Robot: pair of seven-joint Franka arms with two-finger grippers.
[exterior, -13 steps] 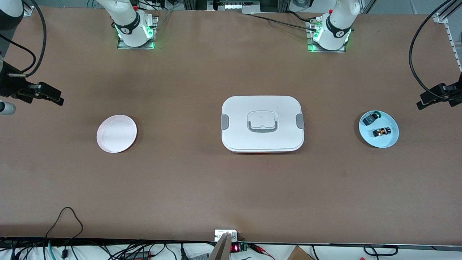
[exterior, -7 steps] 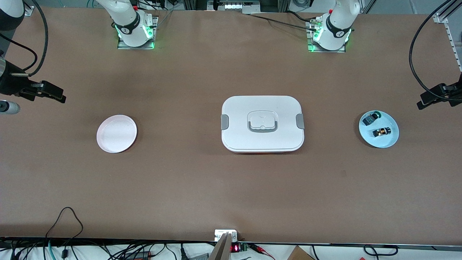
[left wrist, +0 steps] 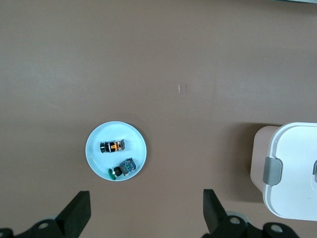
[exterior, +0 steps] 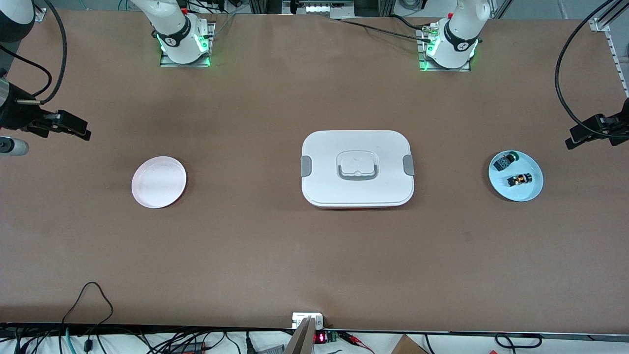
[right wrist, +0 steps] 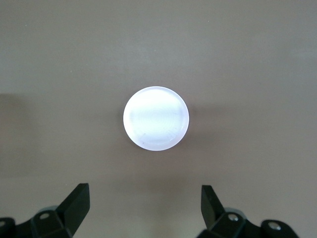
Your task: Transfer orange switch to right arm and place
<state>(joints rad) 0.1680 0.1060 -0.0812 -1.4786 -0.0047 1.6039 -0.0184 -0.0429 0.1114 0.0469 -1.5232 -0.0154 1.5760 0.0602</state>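
The orange switch (exterior: 518,180) lies on a small light-blue plate (exterior: 529,192) at the left arm's end of the table, beside a green-capped switch (exterior: 505,160). In the left wrist view the orange switch (left wrist: 113,146) and the plate (left wrist: 99,138) lie below my open, empty left gripper (left wrist: 146,213). The left gripper (exterior: 579,136) hangs high over the table beside the plate. My right gripper (exterior: 78,130) is open and empty, high over the right arm's end of the table. It also shows in the right wrist view (right wrist: 144,206).
An empty white plate (exterior: 158,182) lies at the right arm's end and also shows in the right wrist view (right wrist: 156,118). A closed white box with grey clips (exterior: 357,168) sits mid-table; its corner shows in the left wrist view (left wrist: 292,171). Cables hang along the front edge.
The right gripper has barely shifted. The left gripper has barely shifted. The switches and plates have not moved.
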